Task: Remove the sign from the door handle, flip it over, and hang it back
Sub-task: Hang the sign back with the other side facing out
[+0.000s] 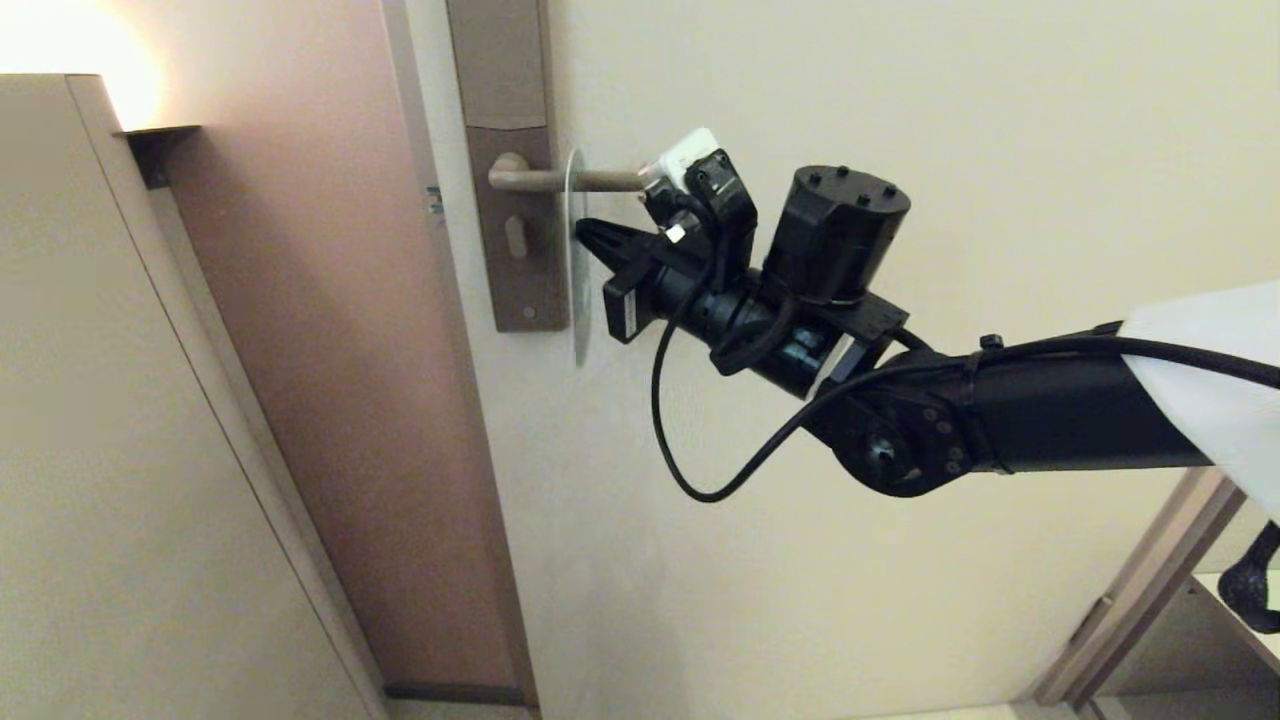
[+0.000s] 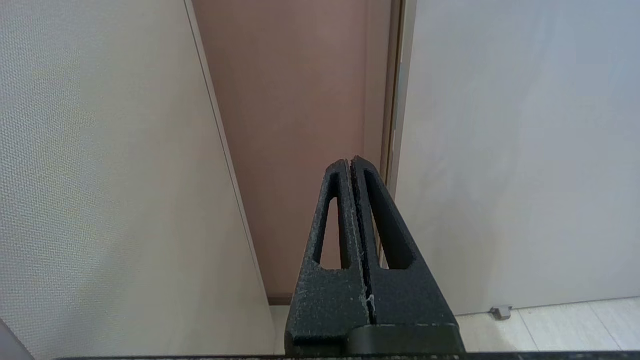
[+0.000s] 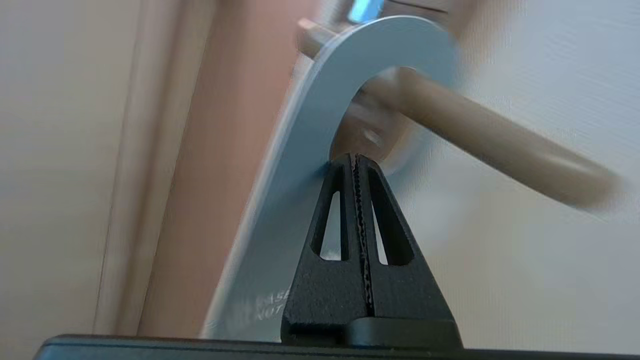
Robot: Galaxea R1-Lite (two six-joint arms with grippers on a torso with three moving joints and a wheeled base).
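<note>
The sign (image 1: 576,300) hangs edge-on from the door handle (image 1: 600,180), a slim beige lever on a tall brownish plate (image 1: 515,270). In the right wrist view the sign (image 3: 300,150) shows its blue face with white lettering, and the door handle (image 3: 490,145) passes through its oval hole. My right gripper (image 1: 582,228) is shut with nothing between its fingers. Its tips (image 3: 356,157) sit against or just off the blue face at the hole's lower rim, under the lever. My left gripper (image 2: 350,161) is shut and empty, low down and away from the handle.
The pale door (image 1: 900,100) fills the middle and right. A brown door frame (image 1: 330,350) and a beige wall panel (image 1: 130,450) stand to the left. A doorstop (image 2: 501,311) sits on the floor. A shelf edge (image 1: 1180,610) shows at the lower right.
</note>
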